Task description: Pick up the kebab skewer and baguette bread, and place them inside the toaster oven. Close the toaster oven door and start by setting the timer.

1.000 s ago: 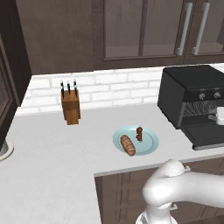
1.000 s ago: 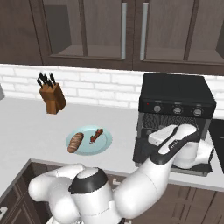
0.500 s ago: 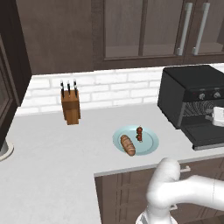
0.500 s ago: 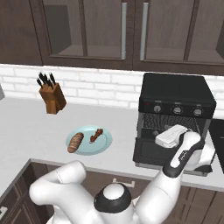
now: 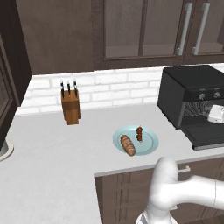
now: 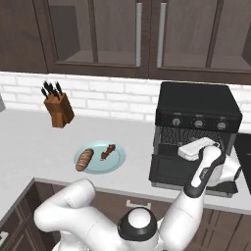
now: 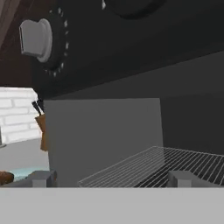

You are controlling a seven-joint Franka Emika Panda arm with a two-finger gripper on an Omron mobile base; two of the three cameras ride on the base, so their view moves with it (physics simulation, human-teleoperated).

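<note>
Gripper: we find the gripper at centre right of the right base view, in front of the oven's open mouth. In the hand view its two finger tips stand far apart at the bottom edge; jaws spread wide, nothing between them.
Toaster oven: we see the toaster oven at the right edge of the left base view, on the counter.
Toaster oven door: the toaster oven door is dropped open, lower centre right of the right base view.
Rack: wire rack inside, lower right of the hand view.
Knob: one pale knob at upper left of the hand view.
Baguette bread: the baguette bread lies on the left part of a light blue plate, centre of the left base view.
Kebab skewer: the kebab skewer is on the same plate, just right of the loaf, apart from it.
Knife block: wooden knife block at centre left, by the brick wall.
</note>
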